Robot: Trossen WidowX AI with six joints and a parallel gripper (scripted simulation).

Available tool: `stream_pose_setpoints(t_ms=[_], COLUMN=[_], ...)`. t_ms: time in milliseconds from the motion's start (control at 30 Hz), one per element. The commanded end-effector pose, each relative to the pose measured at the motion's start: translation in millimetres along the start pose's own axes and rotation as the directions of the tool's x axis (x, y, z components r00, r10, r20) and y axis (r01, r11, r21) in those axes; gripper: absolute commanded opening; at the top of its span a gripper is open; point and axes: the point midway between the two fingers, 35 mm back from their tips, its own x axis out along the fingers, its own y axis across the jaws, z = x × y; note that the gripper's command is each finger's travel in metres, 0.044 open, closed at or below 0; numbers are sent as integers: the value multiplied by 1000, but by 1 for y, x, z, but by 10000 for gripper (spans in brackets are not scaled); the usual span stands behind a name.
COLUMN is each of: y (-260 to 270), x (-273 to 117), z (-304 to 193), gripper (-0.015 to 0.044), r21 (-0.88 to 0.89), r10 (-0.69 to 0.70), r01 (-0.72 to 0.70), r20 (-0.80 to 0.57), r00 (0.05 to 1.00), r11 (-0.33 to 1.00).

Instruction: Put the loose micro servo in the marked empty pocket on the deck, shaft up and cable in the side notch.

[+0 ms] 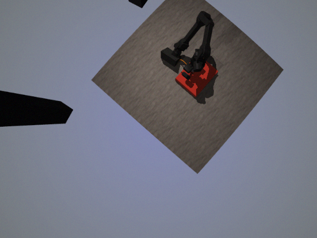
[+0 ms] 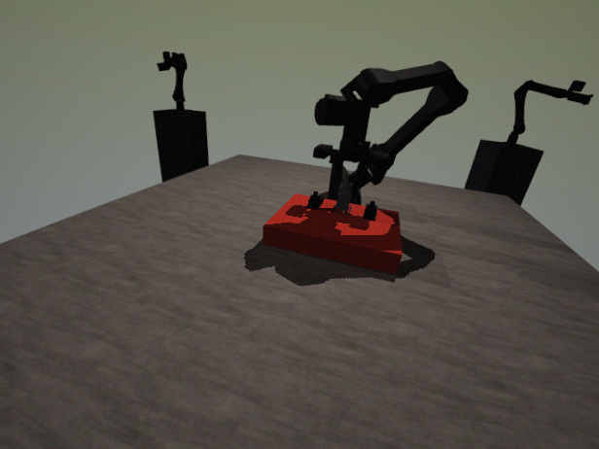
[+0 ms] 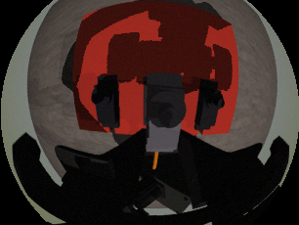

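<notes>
Holding micro servo [image 3: 165, 139] clamped in gripper [image 2: 344, 194] [image 3: 161, 132] over red deck [image 1: 190, 88] [image 2: 331, 233] [image 3: 129, 105]; risk: an ear catching the pocket rim, or orange cable [image 1: 183, 61] [image 3: 155, 160] pinching beneath, if lowered off-line.

Grey micro servo [image 2: 343, 199] [image 3: 164, 139] — orange-cabled, held — at red deck [image 1: 193, 90] [image 2: 331, 247] [image 3: 132, 105]

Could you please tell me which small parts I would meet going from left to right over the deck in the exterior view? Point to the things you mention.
Left black servo [image 2: 315, 202] [image 3: 208, 105], micro servo [image 2: 343, 196] [image 3: 164, 139] in the gripper's fingers, right black servo [image 2: 370, 212] [image 3: 107, 103].
</notes>
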Motion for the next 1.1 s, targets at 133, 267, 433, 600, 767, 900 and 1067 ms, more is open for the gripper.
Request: stream_pose_setpoints(t_ms=[133,267,433,600,767,900,1067], y=[0,0,0,0,0,0,0], x=[0,0,4,9,15,19,24], z=[2,2,2,2,2,2,2], gripper=[0,0,0,0,0,0,0], r21=[1,1,1,1,1,1,1], r10=[0,0,0,0,0,0,0], r01=[0,0,0,0,0,0,0], r20=[6,6,7,7,7,7,7], r00=[1000,1000,1000,1000,1000,1000,1000], r11=[1000,1000,1000,1000,1000,1000,1000])
